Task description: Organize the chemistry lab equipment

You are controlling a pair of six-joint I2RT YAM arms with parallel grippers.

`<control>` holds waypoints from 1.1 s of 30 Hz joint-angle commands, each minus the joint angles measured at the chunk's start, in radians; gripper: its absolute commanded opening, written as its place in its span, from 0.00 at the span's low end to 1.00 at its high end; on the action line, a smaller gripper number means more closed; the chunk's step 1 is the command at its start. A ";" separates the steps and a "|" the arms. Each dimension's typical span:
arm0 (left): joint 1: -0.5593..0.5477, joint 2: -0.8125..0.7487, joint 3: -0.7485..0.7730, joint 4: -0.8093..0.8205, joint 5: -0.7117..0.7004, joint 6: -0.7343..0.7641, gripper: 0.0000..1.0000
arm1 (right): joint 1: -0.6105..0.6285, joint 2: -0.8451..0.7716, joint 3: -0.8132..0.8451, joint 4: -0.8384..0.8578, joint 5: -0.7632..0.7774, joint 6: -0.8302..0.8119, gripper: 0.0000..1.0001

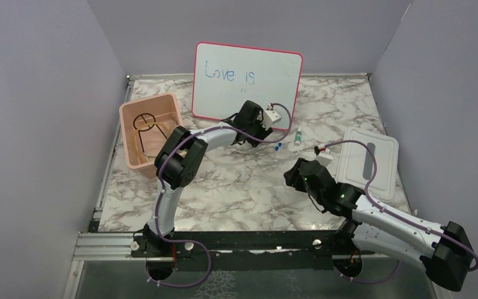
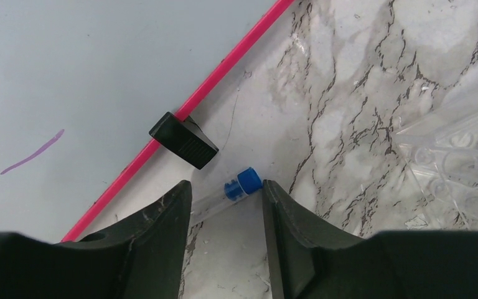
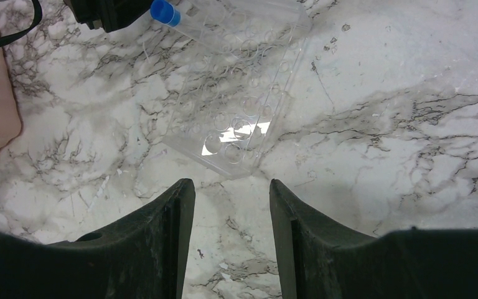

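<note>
While the left gripper (image 2: 227,190) straddles the blue-capped tube (image 2: 244,182) with jaws apart, nothing is clamped yet. Tube lies flat on the table (image 2: 348,93) toward its far edge, just beside the whiteboard (image 2: 68,75) and its pink lower rim. Advice: centre on the clear body, not the cap; close gently. Left arm stretched forward, wrist tipped down. Right gripper (image 3: 231,187) hovers agape above a clear well tray (image 3: 236,93), holding nothing.

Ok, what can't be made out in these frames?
- Left wrist: whether the left gripper grips the blue-capped tube; a finger hides its lower length.
- Right wrist: the clear well plate, far end cut off at the top edge.
- Top external: the small vial, too small to detail.
</note>
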 commanded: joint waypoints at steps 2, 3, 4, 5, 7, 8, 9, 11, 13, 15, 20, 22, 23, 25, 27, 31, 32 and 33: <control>0.008 0.006 0.026 -0.049 -0.008 -0.040 0.45 | -0.002 0.001 0.008 0.003 0.023 -0.008 0.52; 0.009 -0.002 0.022 -0.050 -0.009 -0.057 0.45 | -0.002 0.000 0.008 0.003 0.022 -0.008 0.52; 0.009 -0.009 0.020 -0.057 -0.011 -0.074 0.44 | -0.002 0.000 0.008 0.004 0.022 -0.008 0.53; 0.009 -0.016 0.017 -0.063 -0.014 -0.088 0.43 | -0.002 0.001 0.008 0.004 0.023 -0.008 0.52; 0.010 -0.032 0.005 -0.073 -0.035 -0.128 0.40 | -0.002 -0.002 0.008 0.003 0.023 -0.008 0.52; 0.011 -0.041 -0.002 -0.076 -0.042 -0.147 0.38 | -0.002 -0.002 0.008 0.003 0.022 -0.008 0.53; 0.012 -0.049 -0.010 -0.082 -0.046 -0.165 0.38 | -0.002 -0.003 0.008 0.003 0.022 -0.007 0.53; 0.015 -0.066 -0.027 -0.084 -0.047 -0.197 0.37 | -0.002 -0.007 0.006 0.003 0.023 -0.006 0.53; 0.024 -0.078 -0.024 -0.100 -0.048 -0.228 0.37 | -0.002 -0.009 0.005 0.004 0.021 -0.004 0.53; 0.039 -0.083 -0.008 -0.125 -0.034 -0.260 0.37 | -0.002 -0.010 0.002 0.004 0.019 -0.001 0.52; 0.065 -0.121 -0.014 -0.157 -0.001 -0.242 0.60 | -0.002 -0.020 -0.002 0.000 0.016 0.004 0.52; 0.079 -0.137 -0.036 -0.160 0.036 -0.205 0.64 | -0.002 -0.028 -0.005 -0.002 0.016 0.004 0.52; 0.086 -0.141 -0.043 -0.166 0.054 -0.185 0.65 | -0.002 -0.032 -0.005 -0.002 0.016 0.003 0.52; 0.098 -0.142 -0.054 -0.181 0.111 -0.147 0.66 | -0.002 -0.038 -0.007 -0.004 0.018 0.002 0.52; 0.105 -0.130 -0.060 -0.184 0.153 -0.111 0.66 | -0.002 -0.040 -0.007 -0.004 0.019 0.001 0.52; 0.112 -0.067 -0.011 -0.235 0.181 -0.061 0.62 | -0.002 -0.042 -0.008 -0.009 0.018 0.000 0.52; 0.112 -0.059 -0.006 -0.240 0.180 -0.050 0.62 | -0.003 -0.043 -0.008 -0.010 0.018 0.001 0.52; 0.112 -0.053 -0.003 -0.238 0.180 -0.037 0.61 | -0.002 -0.044 -0.008 -0.013 0.018 0.002 0.52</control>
